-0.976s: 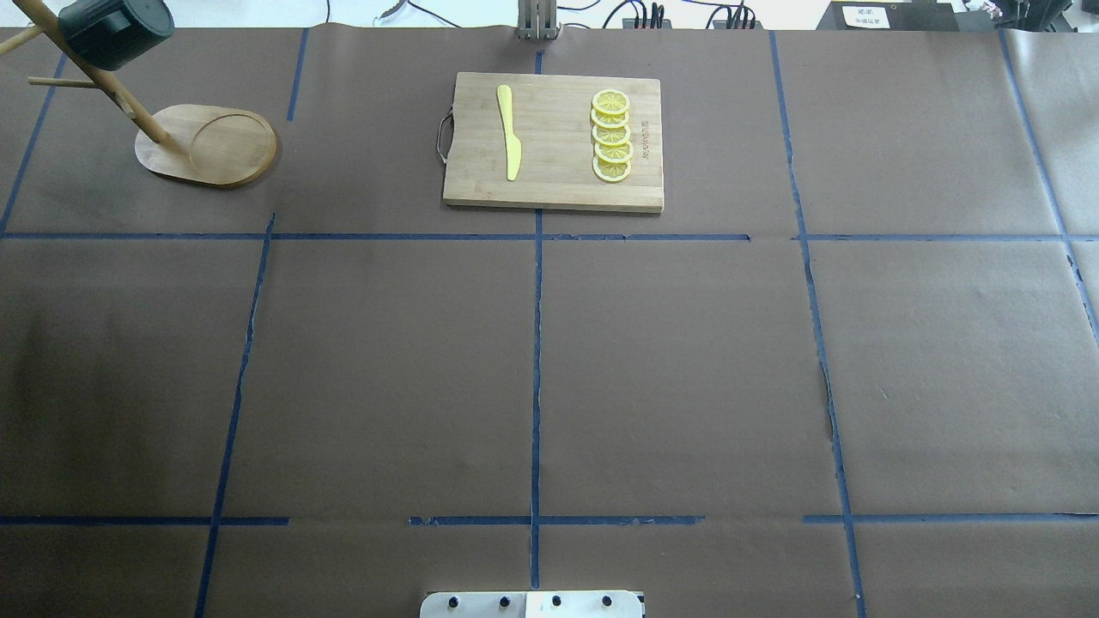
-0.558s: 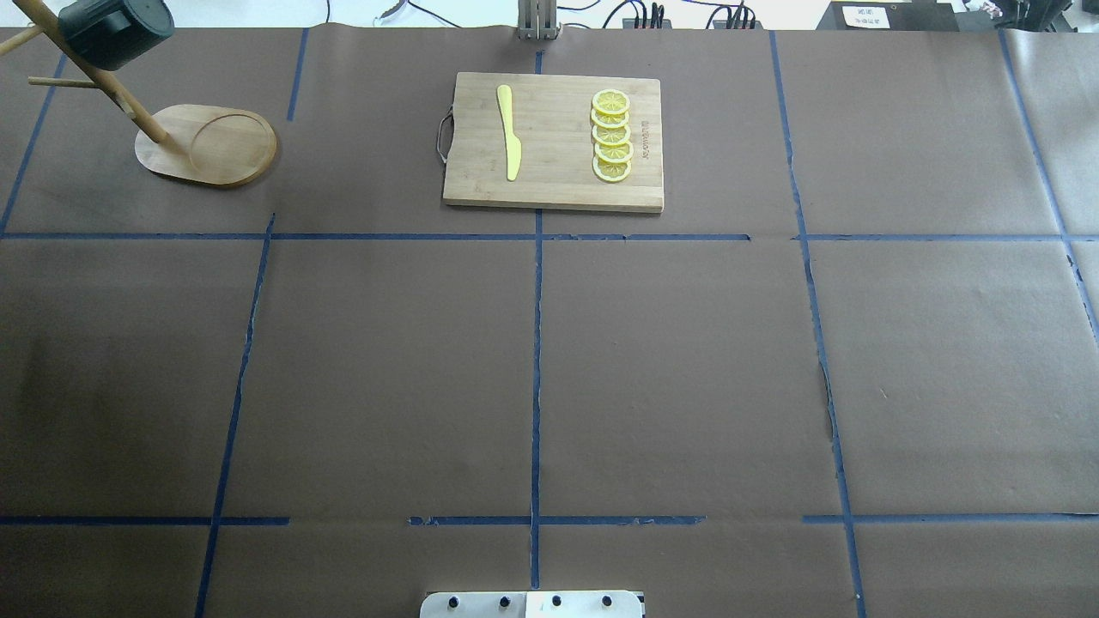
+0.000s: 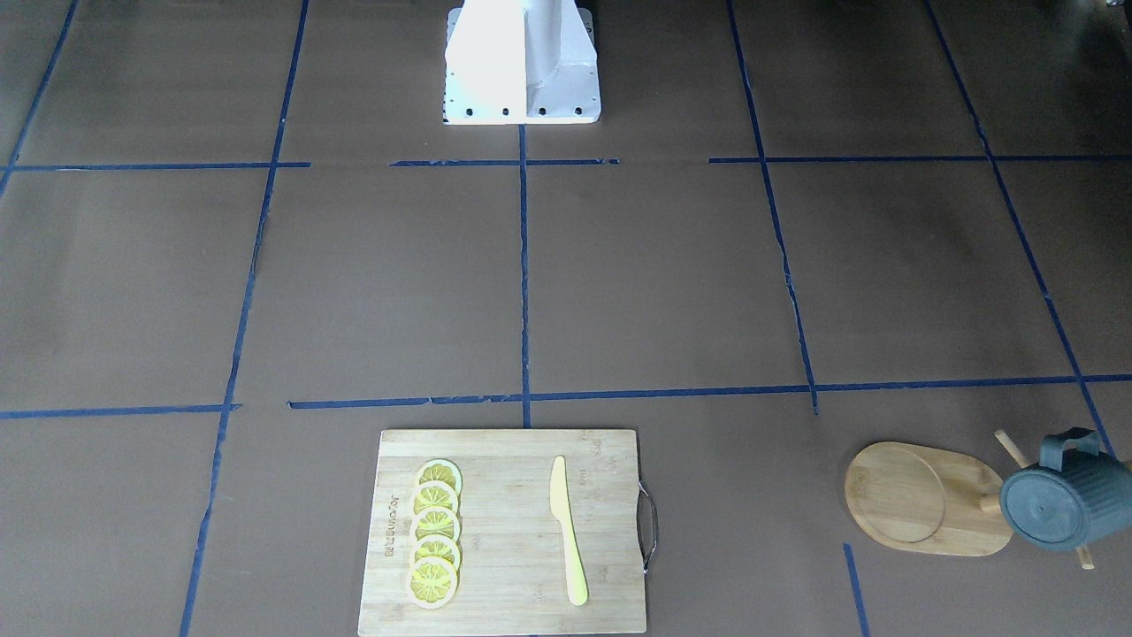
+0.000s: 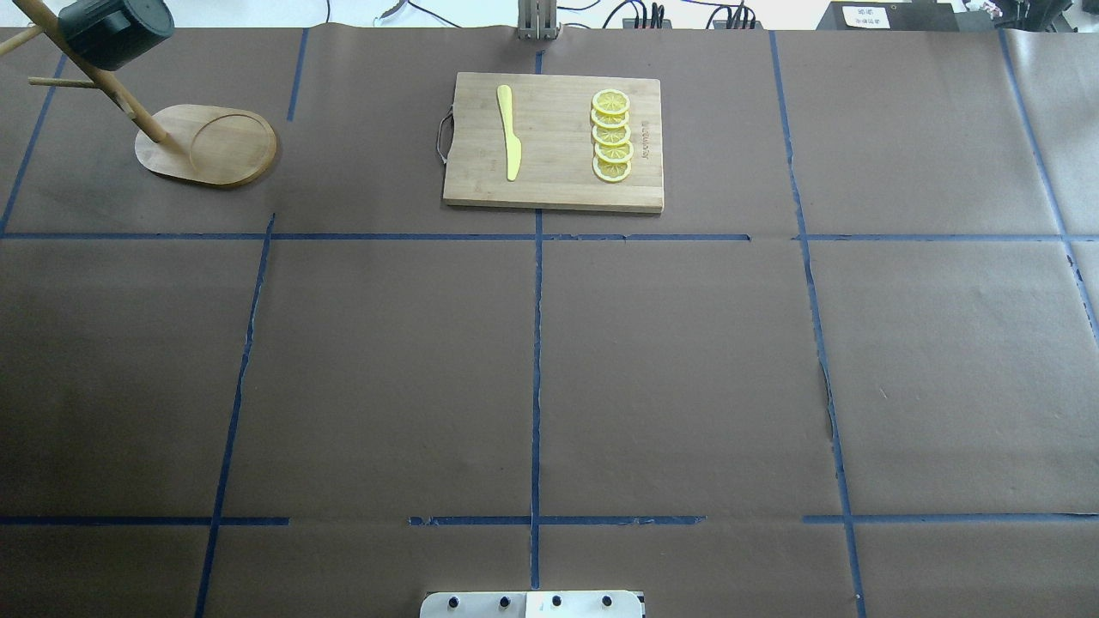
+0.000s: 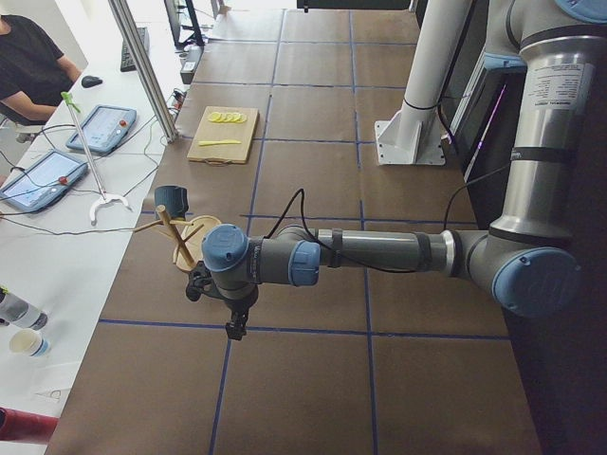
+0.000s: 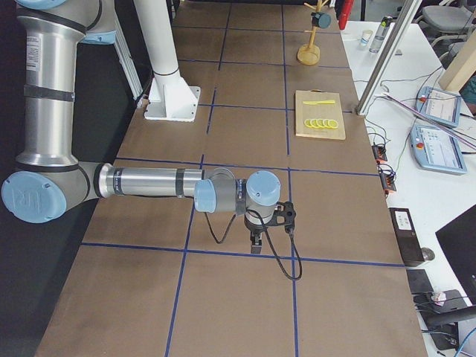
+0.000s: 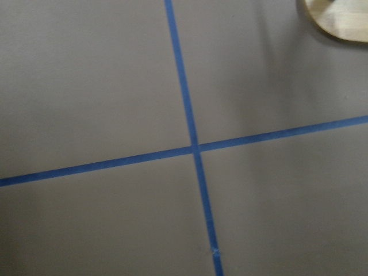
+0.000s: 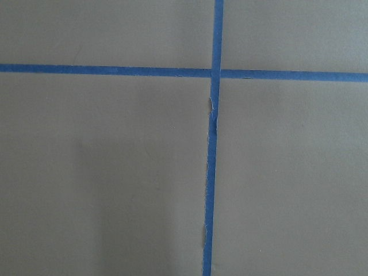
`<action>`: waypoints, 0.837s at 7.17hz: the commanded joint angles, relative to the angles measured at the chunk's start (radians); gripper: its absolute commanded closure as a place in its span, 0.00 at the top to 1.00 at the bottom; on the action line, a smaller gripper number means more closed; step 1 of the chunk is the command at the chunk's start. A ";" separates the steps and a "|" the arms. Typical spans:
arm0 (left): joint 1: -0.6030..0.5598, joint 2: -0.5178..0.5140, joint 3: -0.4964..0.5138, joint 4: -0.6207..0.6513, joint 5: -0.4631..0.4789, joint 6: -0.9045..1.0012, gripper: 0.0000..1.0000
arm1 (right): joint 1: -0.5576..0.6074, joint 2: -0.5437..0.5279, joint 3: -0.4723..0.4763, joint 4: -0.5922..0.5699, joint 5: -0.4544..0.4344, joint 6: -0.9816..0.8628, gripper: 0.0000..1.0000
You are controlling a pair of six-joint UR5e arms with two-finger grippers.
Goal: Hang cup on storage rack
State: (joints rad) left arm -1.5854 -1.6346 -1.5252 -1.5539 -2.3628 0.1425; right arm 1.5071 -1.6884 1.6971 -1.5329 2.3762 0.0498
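The dark teal-grey cup (image 4: 112,30) hangs on a peg of the light wooden storage rack (image 4: 210,146) at the table's far left corner. It also shows in the front-facing view (image 3: 1057,504), bottom outward, beside the rack's oval base (image 3: 920,500). My left gripper (image 5: 232,327) shows only in the exterior left view, above the table near the rack (image 5: 190,242) and apart from it. My right gripper (image 6: 255,245) shows only in the exterior right view, above bare table. I cannot tell whether either is open or shut. An edge of the rack's base (image 7: 339,20) shows in the left wrist view.
A bamboo cutting board (image 4: 558,184) lies at the far middle with a yellow knife (image 4: 510,133) and a row of lemon slices (image 4: 611,137). Brown paper with blue tape lines covers the table. The robot's white base (image 3: 522,62) stands at the near edge.
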 commanded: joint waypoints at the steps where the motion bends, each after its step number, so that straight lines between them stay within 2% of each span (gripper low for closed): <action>1: -0.007 -0.008 -0.004 0.157 0.022 -0.003 1.00 | 0.011 -0.014 -0.001 -0.001 -0.009 -0.002 1.00; 3: -0.004 0.001 -0.024 0.166 0.085 -0.003 1.00 | 0.012 -0.019 0.004 0.000 -0.011 -0.018 1.00; 6: -0.004 0.030 -0.038 0.158 0.074 -0.003 1.00 | 0.010 -0.016 0.004 0.000 -0.014 -0.022 1.00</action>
State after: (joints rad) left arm -1.5888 -1.6138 -1.5606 -1.3938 -2.2872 0.1400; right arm 1.5183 -1.7031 1.6984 -1.5335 2.3631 0.0289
